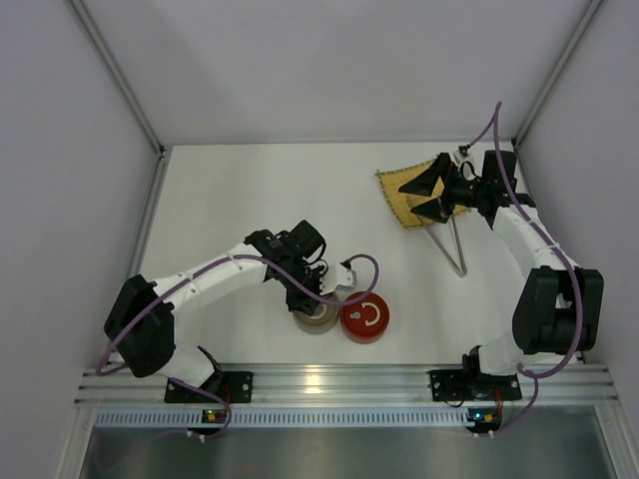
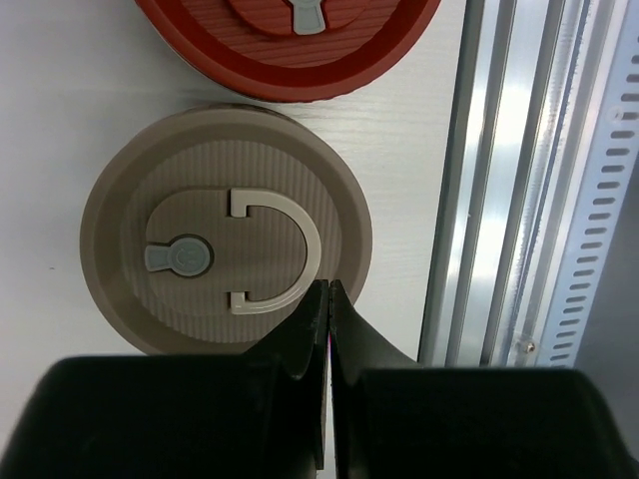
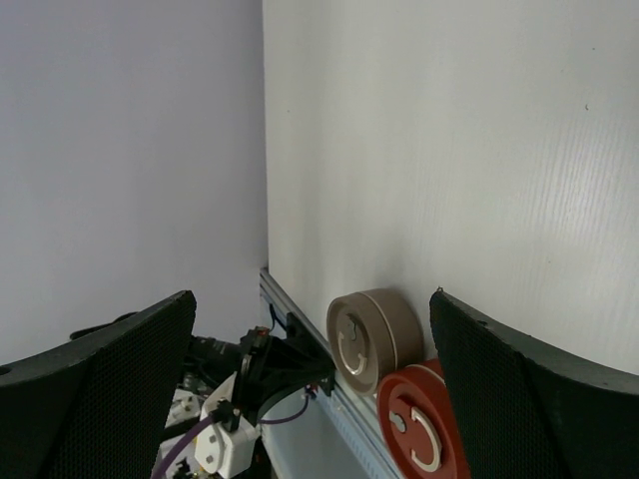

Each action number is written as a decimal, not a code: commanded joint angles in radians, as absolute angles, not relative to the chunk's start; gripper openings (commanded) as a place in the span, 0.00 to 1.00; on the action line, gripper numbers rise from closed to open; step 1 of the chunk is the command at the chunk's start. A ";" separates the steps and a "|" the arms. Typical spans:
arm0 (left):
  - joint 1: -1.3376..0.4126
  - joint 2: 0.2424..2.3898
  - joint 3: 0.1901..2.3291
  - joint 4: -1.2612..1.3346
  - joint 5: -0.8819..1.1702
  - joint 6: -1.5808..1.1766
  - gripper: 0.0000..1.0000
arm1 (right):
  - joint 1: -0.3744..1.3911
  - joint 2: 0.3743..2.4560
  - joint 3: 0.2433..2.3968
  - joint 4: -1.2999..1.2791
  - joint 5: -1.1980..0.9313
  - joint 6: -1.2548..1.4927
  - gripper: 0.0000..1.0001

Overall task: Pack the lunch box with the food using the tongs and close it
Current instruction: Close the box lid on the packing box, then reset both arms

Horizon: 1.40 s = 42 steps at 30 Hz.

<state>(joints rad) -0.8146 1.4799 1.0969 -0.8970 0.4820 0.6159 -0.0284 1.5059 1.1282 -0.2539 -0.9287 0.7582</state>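
Now both round boxes are wearing their lids, so anything inside them is hiding. In the top view, the left arm (image 1: 220, 269) is covering part of the tan box (image 1: 318, 322). The red box (image 1: 365, 317) is sitting right beside it, touching.

The tongs (image 1: 447, 250) are lying on the white table (image 1: 230, 190). Their open ends are hiding under the right gripper (image 1: 408, 199), near the bamboo mat (image 1: 389, 185).

The left gripper (image 2: 327, 299) is squeezing shut with nothing between its fingers. Its tips are pointing down at the tan lid (image 2: 120, 200), right by the curved handle (image 2: 300, 239). I cannot tell if they are touching it.

The right gripper is spreading wide open over the mat, holding nothing.
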 commanded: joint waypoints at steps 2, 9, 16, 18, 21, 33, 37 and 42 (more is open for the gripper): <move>-0.821 1.483 1.086 -0.894 0.509 0.583 0.00 | -0.035 1.470 1.181 -0.256 -0.931 0.729 0.99; -0.798 1.379 1.158 -0.858 0.545 0.480 0.00 | -0.037 1.485 1.279 -0.406 -0.905 0.550 0.99; -0.332 1.345 1.334 -0.766 0.695 0.207 0.24 | -0.037 1.462 1.333 -0.615 -0.856 0.309 1.00; -0.266 1.348 1.338 -0.756 0.710 0.167 0.43 | -0.040 1.459 1.347 -0.696 -0.810 0.191 0.99; -0.175 1.333 1.302 -0.729 0.675 0.123 0.89 | -0.055 1.436 1.325 -0.751 -0.718 0.071 0.99; 0.155 1.252 1.105 -0.684 0.457 0.178 0.98 | -0.067 1.243 1.120 -0.726 -0.404 -0.159 0.99; 0.158 1.220 1.005 -0.647 0.384 0.229 0.98 | -0.067 1.197 1.048 -0.683 -0.338 -0.195 0.99; 0.158 1.209 0.950 -0.640 0.341 0.218 0.98 | -0.067 1.169 1.025 -0.658 -0.285 -0.215 0.99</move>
<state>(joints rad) 0.1547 1.2423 0.9668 -0.6987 0.3882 0.2012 -0.0509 1.2106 1.0252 -0.7223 -0.3393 -0.1665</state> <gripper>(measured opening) 0.982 0.993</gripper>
